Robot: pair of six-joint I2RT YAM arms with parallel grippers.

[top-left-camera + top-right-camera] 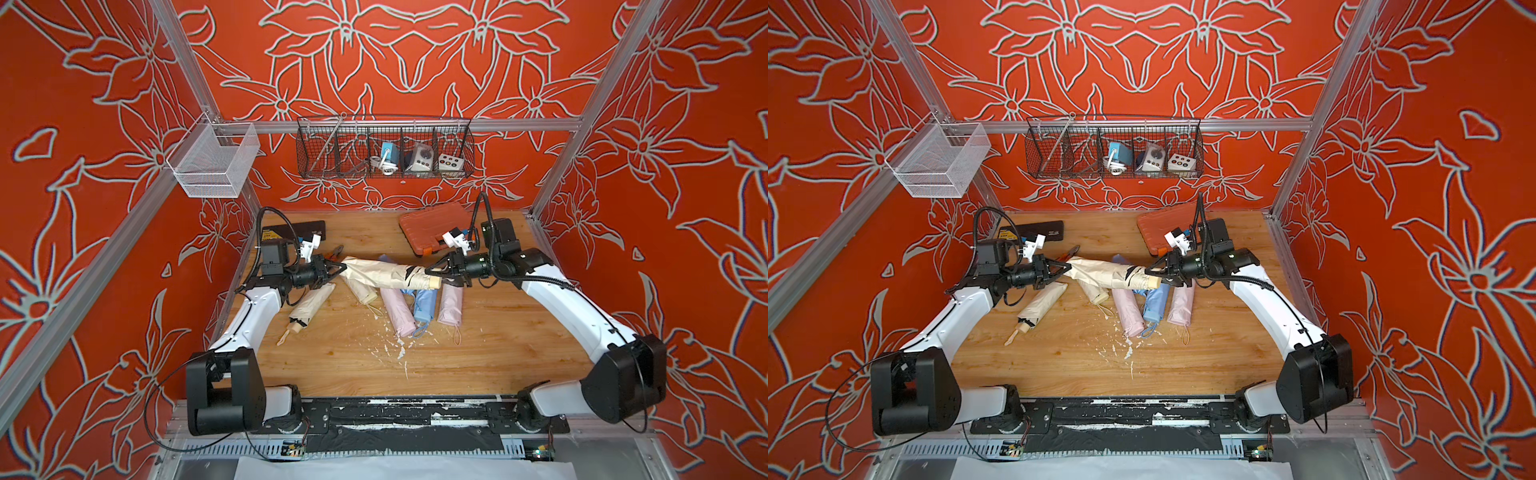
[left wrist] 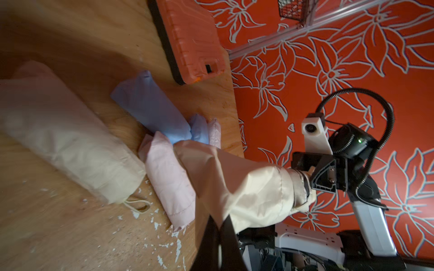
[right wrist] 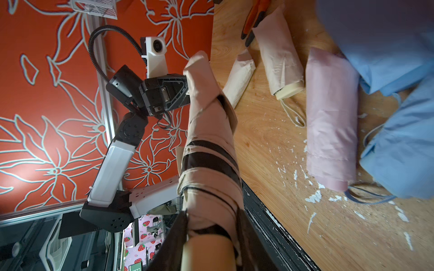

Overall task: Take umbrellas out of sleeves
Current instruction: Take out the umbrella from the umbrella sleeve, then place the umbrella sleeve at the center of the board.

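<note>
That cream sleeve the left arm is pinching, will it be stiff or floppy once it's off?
Probably floppy: the sleeve is creased and gathers to a point where the left gripper pinches it. Likely light and fairly slippery, as its thin smooth fabric sits partway off the umbrella held by the right gripper.

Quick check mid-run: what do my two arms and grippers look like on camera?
Both match: the left arm and right arm have white shells and bulky black joints. The left gripper and right gripper are black and tapered. Each wrist carries a white camera mount and a looping black corrugated cable.
</note>
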